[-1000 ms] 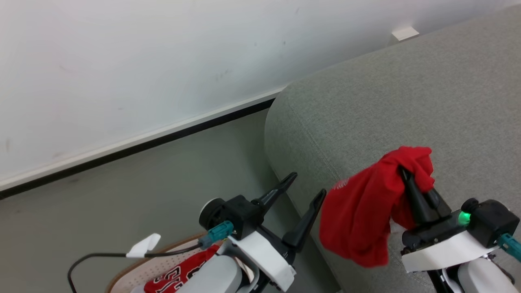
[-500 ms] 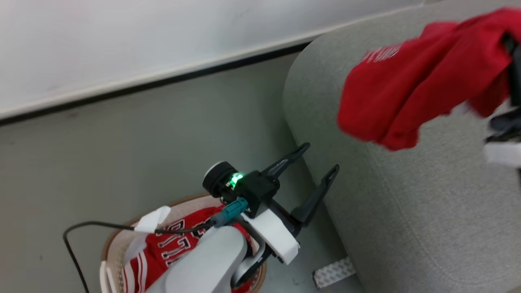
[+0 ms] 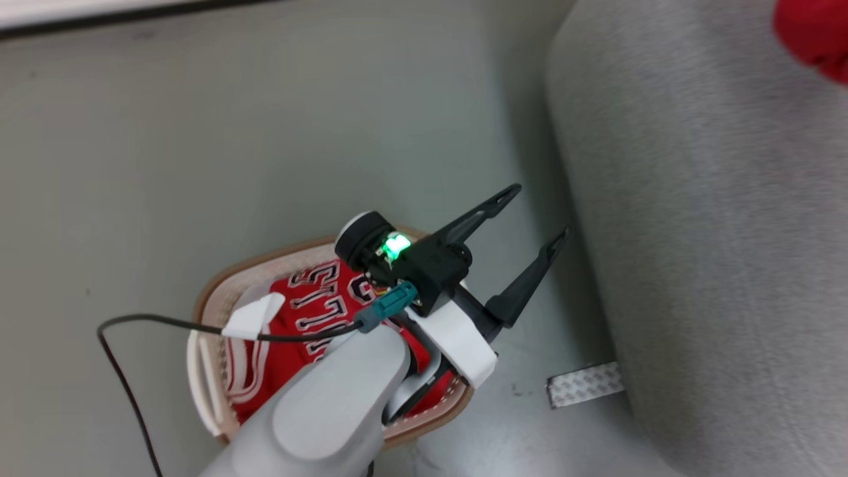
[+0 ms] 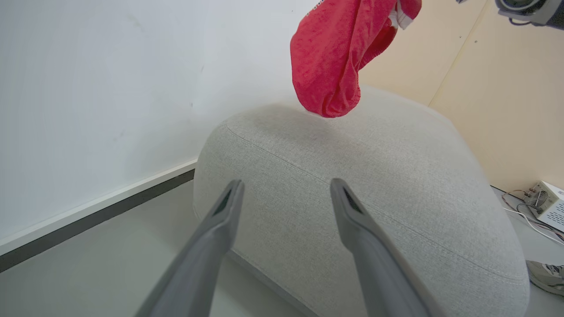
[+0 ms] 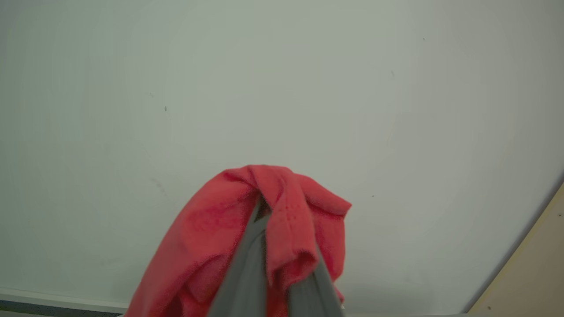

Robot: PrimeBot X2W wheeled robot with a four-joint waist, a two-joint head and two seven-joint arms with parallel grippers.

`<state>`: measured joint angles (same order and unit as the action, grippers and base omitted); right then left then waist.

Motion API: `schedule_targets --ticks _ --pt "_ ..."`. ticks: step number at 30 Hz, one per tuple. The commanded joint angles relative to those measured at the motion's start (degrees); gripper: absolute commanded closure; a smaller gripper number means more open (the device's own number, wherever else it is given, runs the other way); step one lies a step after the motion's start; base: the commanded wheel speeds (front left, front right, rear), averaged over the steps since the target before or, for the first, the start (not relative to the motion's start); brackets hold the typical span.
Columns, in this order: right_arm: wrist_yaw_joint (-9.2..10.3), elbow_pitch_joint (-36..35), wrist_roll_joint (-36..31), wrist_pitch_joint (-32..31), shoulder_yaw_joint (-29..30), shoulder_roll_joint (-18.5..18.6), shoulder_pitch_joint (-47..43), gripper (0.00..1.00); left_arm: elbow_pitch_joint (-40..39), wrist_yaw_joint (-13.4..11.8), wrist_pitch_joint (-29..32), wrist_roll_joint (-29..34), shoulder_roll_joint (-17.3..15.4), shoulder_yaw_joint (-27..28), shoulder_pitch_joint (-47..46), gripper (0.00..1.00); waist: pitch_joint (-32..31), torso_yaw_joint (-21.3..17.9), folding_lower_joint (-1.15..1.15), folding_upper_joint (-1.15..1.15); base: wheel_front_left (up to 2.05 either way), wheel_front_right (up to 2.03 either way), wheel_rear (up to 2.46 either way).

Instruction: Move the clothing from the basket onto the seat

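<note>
The cream basket (image 3: 218, 291) with its brown rim stands on the floor at the lower left and holds the red "BULLS" jersey (image 3: 311, 311). My left gripper (image 3: 536, 212) hangs open and empty over the floor between the basket and the grey seat (image 3: 715, 232). In the left wrist view the left gripper (image 4: 286, 185) points at the seat (image 4: 387, 185), and a red garment (image 4: 335, 53) hangs above its top. My right gripper (image 5: 264, 207) is shut on that red garment (image 5: 207, 233), which drapes over both fingers, held high before the white wall. One corner of the garment (image 3: 815, 33) shows in the head view.
A patterned tape strip (image 3: 583, 384) lies on the floor at the seat's foot. A black cable (image 3: 126, 331) loops beside the basket. A baseboard (image 4: 88, 215) runs along the wall. A white box with wires (image 4: 546, 204) and a shoe (image 4: 546, 275) lie past the seat.
The head camera has tilted down towards the basket. My right gripper has lifted the red garment higher over the seat, nearly out of the head view. The left gripper stays open.
</note>
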<state>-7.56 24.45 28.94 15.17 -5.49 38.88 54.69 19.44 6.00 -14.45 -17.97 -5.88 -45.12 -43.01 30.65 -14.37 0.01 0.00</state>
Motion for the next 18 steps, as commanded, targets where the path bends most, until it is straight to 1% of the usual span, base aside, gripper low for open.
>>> schedule_targets --ticks 1,5,8,12,14,15,17,18 --pt "0.14 4.0 0.6 0.0 0.3 1.0 2.0 1.00 0.0 -0.1 0.0 0.5 -0.2 0.1 -1.2 0.00 3.8 3.5 -0.01 0.00 0.00 0.00 0.00" --pt "0.14 14.9 -0.6 -0.4 -2.5 1.4 4.2 1.00 0.1 -0.5 -0.2 0.3 0.0 0.6 -2.3 0.00 5.7 5.1 -0.01 0.00 0.00 0.00 0.00" --pt "0.14 23.8 -2.7 -2.4 -4.8 1.0 5.6 1.00 0.0 -0.7 -0.3 0.2 0.3 0.8 -3.1 0.00 6.8 6.3 -0.01 0.00 0.00 0.00 0.00" --pt "0.13 33.9 -2.7 -7.2 -6.6 -1.7 6.6 1.00 0.2 -1.0 -0.4 0.2 0.2 1.1 -3.7 0.00 7.2 7.2 -0.01 0.00 0.00 0.00 0.00" --pt "0.14 37.0 -2.0 -8.9 -7.2 -2.5 6.9 0.94 0.4 -1.1 -0.5 0.1 0.0 1.2 -3.8 0.00 7.1 7.4 -0.01 0.00 0.00 0.00 0.00" --pt "0.14 37.9 -1.7 -9.4 -7.8 -2.8 7.1 0.88 0.4 -1.0 -0.5 0.0 0.0 1.2 -3.7 0.00 6.9 7.4 -0.01 0.00 0.00 0.00 0.00" --pt "0.14 39.2 -1.1 -10.0 -8.8 -3.6 7.5 0.71 0.7 -1.2 -0.6 -0.2 -0.3 1.4 -3.3 0.00 6.2 7.3 -0.01 0.00 0.00 0.00 0.00" --pt "0.14 39.6 -0.8 -10.5 -9.4 -3.8 7.7 0.58 0.8 -1.2 -0.6 -0.4 -0.4 1.5 -3.0 0.00 5.8 7.1 -0.01 0.00 0.00 0.00 0.00"
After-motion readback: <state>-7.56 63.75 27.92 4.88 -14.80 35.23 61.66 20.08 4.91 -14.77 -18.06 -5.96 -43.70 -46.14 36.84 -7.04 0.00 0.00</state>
